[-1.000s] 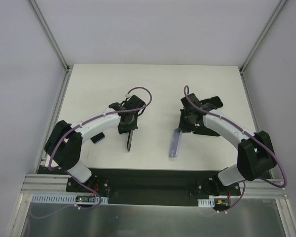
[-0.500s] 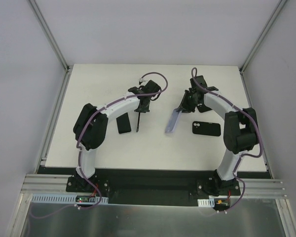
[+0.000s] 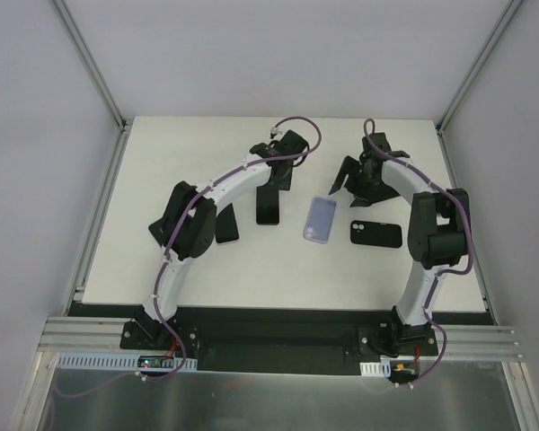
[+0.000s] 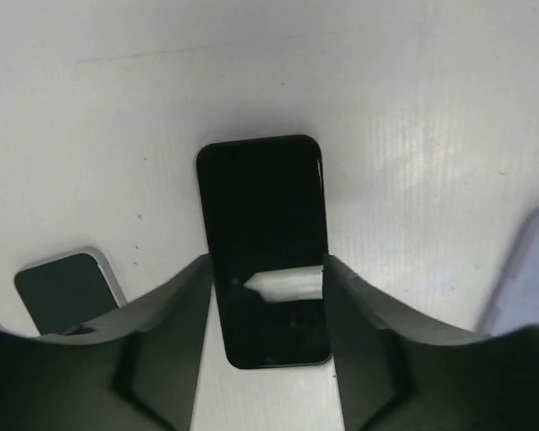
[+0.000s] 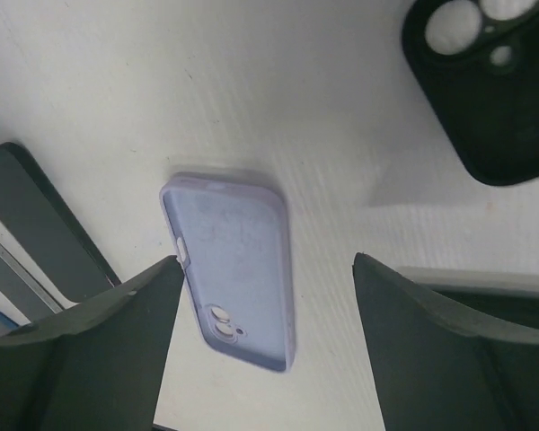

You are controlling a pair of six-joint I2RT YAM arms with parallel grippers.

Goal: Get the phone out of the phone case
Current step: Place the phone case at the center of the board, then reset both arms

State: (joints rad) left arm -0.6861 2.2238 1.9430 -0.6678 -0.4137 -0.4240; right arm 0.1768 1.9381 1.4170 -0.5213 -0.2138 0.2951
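Observation:
A black phone (image 3: 269, 205) lies flat on the white table, screen up. Its lower half sits between the fingers of my left gripper (image 3: 278, 180), which is open above it; the left wrist view shows the same phone (image 4: 262, 206) with the left gripper (image 4: 268, 265) astride it. The lavender phone case (image 3: 320, 219) lies empty to the right of the phone, inside up, camera holes showing. Seen from the right wrist, the case (image 5: 234, 269) rests between and below the wide-open right gripper (image 5: 268, 260), touching neither finger. From above, the right gripper (image 3: 350, 184) hovers at the case's far right.
A black case (image 3: 375, 233) lies right of the lavender one, under the right arm. A second dark phone (image 3: 226, 224) lies left of the black phone, beside the left arm. The table's far edge and side rails are close.
Both grippers have opened. The phone and the lavender case, held up on edge before, now lie flat on the table. Both arms have reached farther from their bases.

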